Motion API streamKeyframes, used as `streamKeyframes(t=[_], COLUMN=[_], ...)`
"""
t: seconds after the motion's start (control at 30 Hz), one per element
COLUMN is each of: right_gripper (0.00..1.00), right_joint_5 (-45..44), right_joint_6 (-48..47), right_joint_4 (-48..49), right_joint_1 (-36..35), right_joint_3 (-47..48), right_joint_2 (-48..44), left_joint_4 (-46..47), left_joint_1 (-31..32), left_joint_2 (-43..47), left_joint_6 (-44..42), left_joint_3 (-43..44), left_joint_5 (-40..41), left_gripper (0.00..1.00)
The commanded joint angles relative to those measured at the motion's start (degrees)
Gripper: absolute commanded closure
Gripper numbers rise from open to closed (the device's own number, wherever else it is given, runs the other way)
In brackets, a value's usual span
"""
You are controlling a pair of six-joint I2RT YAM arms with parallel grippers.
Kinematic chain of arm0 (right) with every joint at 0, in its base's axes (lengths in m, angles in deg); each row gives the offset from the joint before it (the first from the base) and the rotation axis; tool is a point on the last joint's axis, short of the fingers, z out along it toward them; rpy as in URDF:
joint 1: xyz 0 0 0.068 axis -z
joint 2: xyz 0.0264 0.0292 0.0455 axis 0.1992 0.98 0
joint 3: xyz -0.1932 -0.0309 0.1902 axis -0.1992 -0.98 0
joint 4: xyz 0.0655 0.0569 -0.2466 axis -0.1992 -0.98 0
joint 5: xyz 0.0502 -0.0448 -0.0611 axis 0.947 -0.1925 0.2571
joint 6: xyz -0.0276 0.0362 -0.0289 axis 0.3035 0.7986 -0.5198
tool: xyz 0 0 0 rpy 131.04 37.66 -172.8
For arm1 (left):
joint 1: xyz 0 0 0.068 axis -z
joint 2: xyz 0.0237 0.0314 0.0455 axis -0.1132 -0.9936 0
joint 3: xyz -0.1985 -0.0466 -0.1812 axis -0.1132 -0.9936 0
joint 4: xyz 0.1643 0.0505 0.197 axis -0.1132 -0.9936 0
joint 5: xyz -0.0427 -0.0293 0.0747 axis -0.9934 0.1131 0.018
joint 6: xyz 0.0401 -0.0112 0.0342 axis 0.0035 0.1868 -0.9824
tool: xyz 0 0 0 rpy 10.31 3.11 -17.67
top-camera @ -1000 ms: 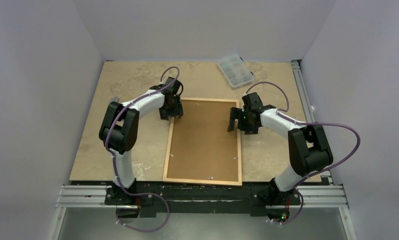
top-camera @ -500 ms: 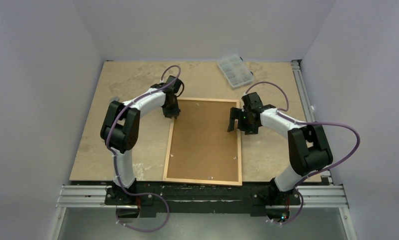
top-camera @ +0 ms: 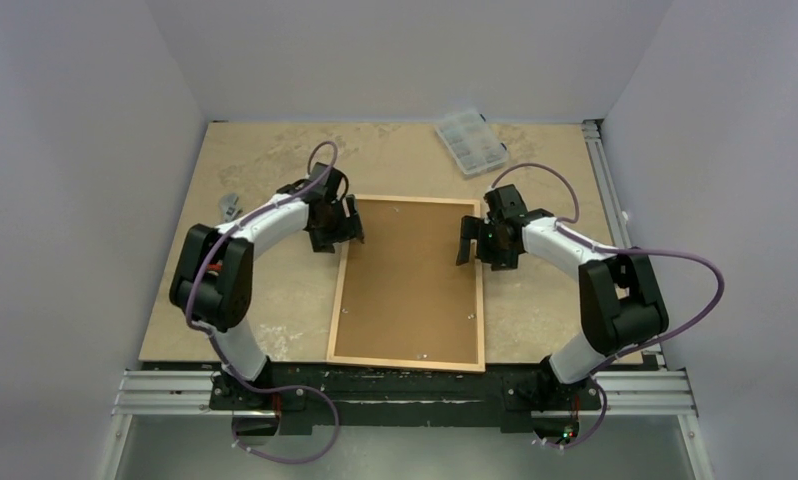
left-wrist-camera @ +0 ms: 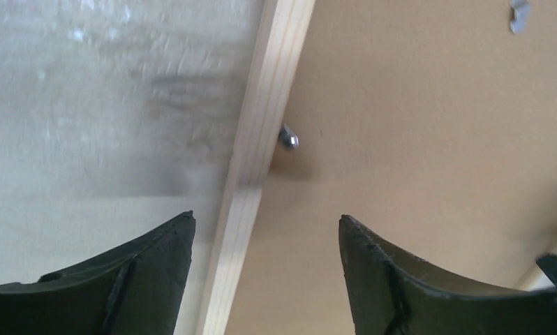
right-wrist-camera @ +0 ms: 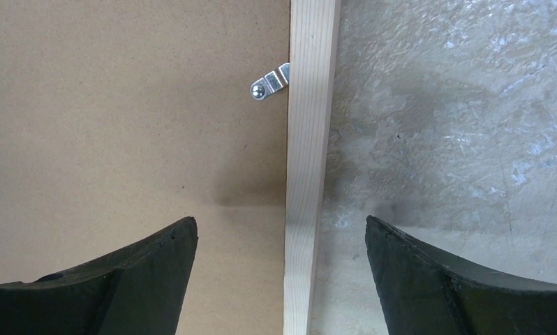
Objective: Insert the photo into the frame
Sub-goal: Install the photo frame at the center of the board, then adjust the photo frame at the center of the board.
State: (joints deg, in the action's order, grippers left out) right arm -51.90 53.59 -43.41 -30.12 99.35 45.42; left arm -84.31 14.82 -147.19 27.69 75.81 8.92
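While the large rectangular picture frame of thin light natural wood [top-camera: 337, 300] lay flat on the mottled beige table [top-camera: 265, 160] with a flat brown backing board [top-camera: 405, 290] filling it, the left gripper [left-wrist-camera: 265, 218] was spread wide and held nothing, the frame's left rail running between its fingers and a small silver tab [left-wrist-camera: 288, 137] just ahead of their tips. The right gripper [right-wrist-camera: 279, 220] was even wider apart and empty, the right rail passing between its fingers, with board beneath one finger, bare table beneath the other, and a silver turn clip [right-wrist-camera: 270, 84] farther ahead.
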Motion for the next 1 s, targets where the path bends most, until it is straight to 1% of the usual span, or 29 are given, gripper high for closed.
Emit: streamKeyframes(t=[0.0,0.2,0.3,0.47,0.57,0.7,0.83,0.97], right_gripper=[0.11,0.11,0.12,0.12,0.12,0.12,0.13,0.14], right_joint_5=[0.6,0.2,1.3,3.8,5.7,5.4,7.0,9.9], right_joint_6=[-0.9,-1.4,-0.9,0.6,1.6,3.9,6.2,8.0], right_joint_4=[-1.5,-3.8,-4.4,-4.5,-3.3,-2.7,-2.2,-1.7], right_joint_1=[-0.2,-0.2,-0.2,-0.8,-2.9,-8.7,-12.0,-15.4], right_joint_3=[-0.5,-4.1,-6.4,-10.4,-12.4,-13.9,-15.7,-16.9], right_joint_2=[-3.9,-8.1,-10.7,-14.9,-15.1,-14.5,-16.6,-19.8], left_joint_4=[3.5,4.0,5.3,8.8,9.8,10.6,8.8,5.8], left_joint_1=[-1.1,-1.1,-1.1,-1.0,-0.9,0.2,1.6,2.7], left_joint_2=[10.4,19.2,22.8,24.2,21.4,16.2,10.8,4.4], left_joint_6=[2.1,3.6,4.3,5.1,5.4,5.8,5.0,3.8], left_joint_3=[-5.6,-18.2,-24.4,-28.3,-26.8,-22.3,-14.5,-5.0], left_joint_5=[-6.9,-9.8,-11.3,-14.1,-15.3,-16.2,-16.5,-16.9], left_gripper=[0.24,0.23,0.23,0.24,0.25,0.26,0.26,0.27])
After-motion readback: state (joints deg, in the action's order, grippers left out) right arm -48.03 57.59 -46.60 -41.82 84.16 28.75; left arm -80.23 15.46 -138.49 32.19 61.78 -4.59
